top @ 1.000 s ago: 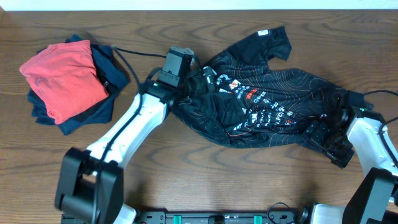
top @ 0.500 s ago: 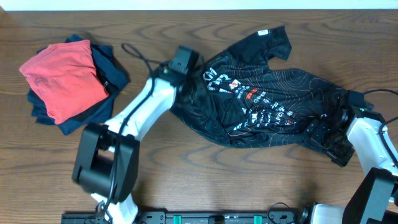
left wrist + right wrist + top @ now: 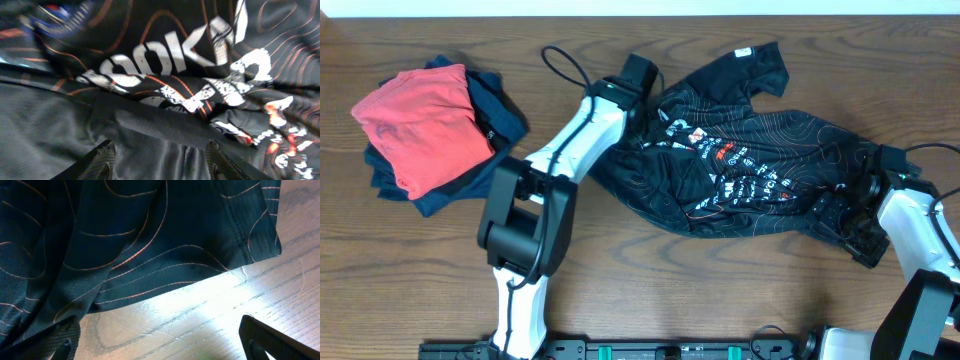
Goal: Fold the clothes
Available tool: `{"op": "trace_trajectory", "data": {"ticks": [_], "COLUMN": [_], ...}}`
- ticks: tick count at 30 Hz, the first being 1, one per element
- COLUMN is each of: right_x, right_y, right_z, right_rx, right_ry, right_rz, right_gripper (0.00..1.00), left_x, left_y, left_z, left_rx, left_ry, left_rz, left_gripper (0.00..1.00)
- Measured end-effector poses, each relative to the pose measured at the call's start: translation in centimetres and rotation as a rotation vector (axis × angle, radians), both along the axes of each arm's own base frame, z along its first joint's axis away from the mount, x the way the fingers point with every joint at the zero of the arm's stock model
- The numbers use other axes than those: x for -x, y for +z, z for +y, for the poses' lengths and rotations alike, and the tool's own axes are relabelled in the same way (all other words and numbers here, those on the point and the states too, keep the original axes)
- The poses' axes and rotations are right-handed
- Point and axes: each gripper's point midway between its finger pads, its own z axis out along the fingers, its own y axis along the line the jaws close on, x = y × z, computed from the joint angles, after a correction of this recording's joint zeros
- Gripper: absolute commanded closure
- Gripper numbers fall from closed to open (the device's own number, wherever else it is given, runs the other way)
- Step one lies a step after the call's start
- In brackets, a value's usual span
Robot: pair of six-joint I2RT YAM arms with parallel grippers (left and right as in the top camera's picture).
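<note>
The black jersey (image 3: 750,150) with thin orange contour lines and white lettering lies crumpled across the middle and right of the wooden table (image 3: 720,290). My left gripper (image 3: 648,95) is at its upper left part. In the left wrist view, the jersey (image 3: 170,55) fills the frame and my left gripper (image 3: 162,160) is partly open around a pleated bunch of its fabric. My right gripper (image 3: 858,212) sits at the jersey's lower right corner. In the right wrist view, my right gripper (image 3: 160,340) is open over bare wood, with the jersey hem (image 3: 125,240) just beyond its fingers.
A pile of folded garments, red on top of navy (image 3: 425,135), lies at the far left. A black cable (image 3: 560,62) loops behind the left arm. The table's back edge runs close behind the jersey.
My left gripper has moved down onto the jersey's upper left part, and its jaws have narrowed onto the fabric. The right arm has not moved.
</note>
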Motion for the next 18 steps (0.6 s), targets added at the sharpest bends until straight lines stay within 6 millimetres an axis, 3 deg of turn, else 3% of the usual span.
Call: {"op": "trace_trajectory", "data": {"ticks": [6, 18], "right_x": [0.0, 0.0], "right_y": [0.0, 0.0], "right_z": [0.0, 0.0], "right_rx": [0.0, 0.0], "right_ry": [0.0, 0.011], "right_rz": [0.0, 0.0], "right_gripper": [0.01, 0.01], "left_x": [0.1, 0.3], "left_y": [-0.3, -2.1], "left_z": [-1.2, -1.2], "left_rx": [0.011, 0.006], "left_ry": [-0.002, 0.057], "left_rz": [-0.009, 0.039], "left_gripper": [0.39, 0.4]}}
